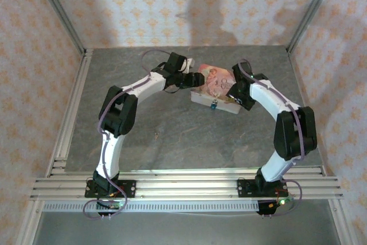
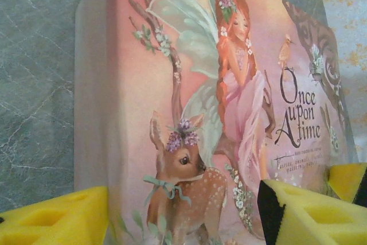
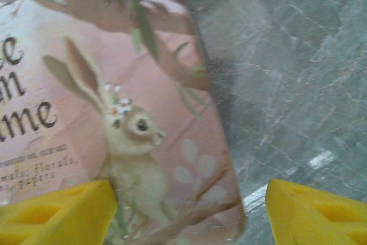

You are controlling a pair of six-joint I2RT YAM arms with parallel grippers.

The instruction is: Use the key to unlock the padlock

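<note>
Barely begun: padlock hangs on box, nothing unlocked yet

Padlock [image 1: 213, 105]: tiny blue speck at the near front face of the pink floral box [image 1: 215, 84], mid tabletop [image 1: 172, 142], btw the two arms. It's too small to tell if the shackle's shut or if the key's in it. My read is it's locked, so prob. the whole job is left: get the key, seat it, turn, free the shackle.

Left gripper [image 2: 183, 219]: jaws wide apart, yellow pads [image 2: 54, 219] low by the box lid at the fairy-and-deer end, clamped on the box.

Right gripper [image 3: 186, 213]: also wide, w/ the box's rabbit corner btw the pads and one pad over bare tabletop. Closing on the box.

Neither has hold of the padlock.

Count: 1 padlock, 1 box, 2 grippers, 2 arms. Key count: can't tell.
</note>
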